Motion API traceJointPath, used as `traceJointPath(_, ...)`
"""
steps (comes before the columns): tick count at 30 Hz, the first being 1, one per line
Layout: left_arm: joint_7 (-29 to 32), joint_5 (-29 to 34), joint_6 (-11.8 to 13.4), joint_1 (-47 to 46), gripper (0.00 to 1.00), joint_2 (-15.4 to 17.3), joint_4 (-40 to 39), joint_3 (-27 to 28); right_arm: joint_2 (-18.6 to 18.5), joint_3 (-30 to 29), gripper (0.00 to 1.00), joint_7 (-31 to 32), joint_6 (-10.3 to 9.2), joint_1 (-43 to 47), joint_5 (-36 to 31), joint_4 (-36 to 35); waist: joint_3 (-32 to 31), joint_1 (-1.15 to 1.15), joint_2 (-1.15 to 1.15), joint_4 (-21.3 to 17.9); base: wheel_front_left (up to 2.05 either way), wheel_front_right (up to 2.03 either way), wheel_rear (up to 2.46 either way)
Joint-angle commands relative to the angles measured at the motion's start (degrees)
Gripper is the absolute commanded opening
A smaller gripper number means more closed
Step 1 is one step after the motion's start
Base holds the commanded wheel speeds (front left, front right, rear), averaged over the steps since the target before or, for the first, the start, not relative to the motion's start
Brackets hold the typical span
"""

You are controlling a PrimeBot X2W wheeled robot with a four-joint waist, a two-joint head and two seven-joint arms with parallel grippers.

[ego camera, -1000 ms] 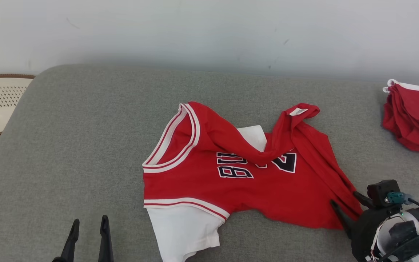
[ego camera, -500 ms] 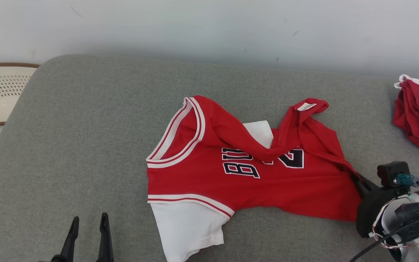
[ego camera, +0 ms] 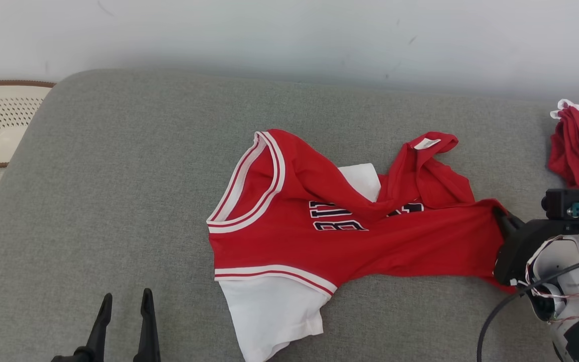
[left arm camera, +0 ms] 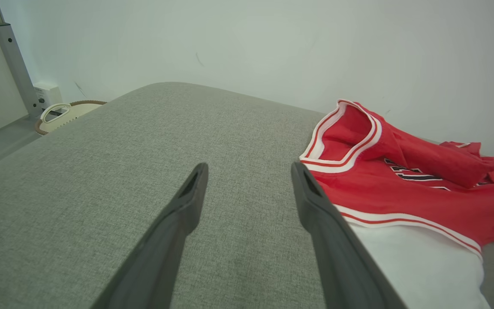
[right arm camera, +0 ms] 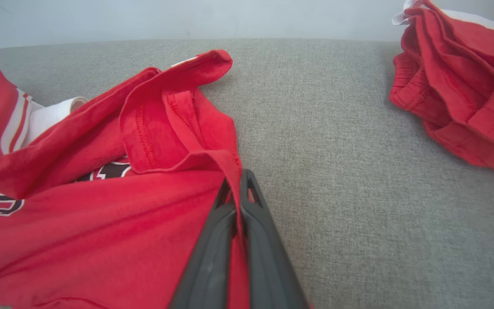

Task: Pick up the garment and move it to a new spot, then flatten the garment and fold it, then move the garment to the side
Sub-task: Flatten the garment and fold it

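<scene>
Looking at the head view, you see the right gripper (ego camera: 503, 221) at mid-right, higher in the frame than a second ago. The hem of the red jersey (ego camera: 350, 241) has come with it. The cloth between is now drawn straight, and a fold across the chest hides most of the number. The jersey lies mid-frame on the grey cushion (ego camera: 118, 176), white sleeve toward the bottom. The left gripper (ego camera: 124, 301) sits at the lower left, apart from the sleeve.

The left wrist view gives you that gripper's (left arm camera: 249, 171) fingers spread with nothing between them. The jersey's (left arm camera: 401, 189) collar is at the right of the frame, and a perforated basket (left arm camera: 64, 113) is at the far left.

The right wrist view shows what the head view hides: the gripper (right arm camera: 236, 178) is clamped on the jersey's (right arm camera: 101, 227) hem edge. A pile of red garments (right arm camera: 461, 86) lies apart at the upper right.
</scene>
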Motion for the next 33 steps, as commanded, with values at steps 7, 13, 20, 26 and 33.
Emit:
traceJointPath(7,0.0,-0.4,0.1,-1.0,1.0,0.0,0.8,-0.7,1.0,3.4,1.0,-4.6,-0.01,-3.3,2.4,5.6,-0.2,0.0,0.0,0.1,0.0,0.0,0.0)
traceJointPath(13,0.0,-0.1,0.2,0.6,1.0,0.0,0.5,0.1,0.7,4.0,1.0,-14.1,-0.01,-1.0,4.3,5.9,-2.1,0.0,0.0,-1.0,0.0,0.0,0.0)
traceJointPath(20,0.0,0.4,0.2,2.3,1.0,0.0,-0.3,0.9,-0.7,1.6,1.0,-17.9,-0.01,4.5,5.1,-1.5,-4.1,0.0,0.0,-2.8,0.0,0.0,0.0)
traceJointPath(26,0.0,0.3,0.3,3.2,1.0,0.0,-1.0,0.9,-0.6,-7.4,1.0,-18.0,-0.01,14.2,0.5,-11.7,-4.9,0.0,0.0,-3.6,0.0,0.0,0.0)
traceJointPath(33,0.0,0.0,0.2,3.2,1.0,0.0,-1.4,1.0,1.9,-11.1,1.0,-18.0,-0.01,26.0,-4.9,-19.8,-4.7,0.0,0.0,-3.7,0.0,0.0,0.0)
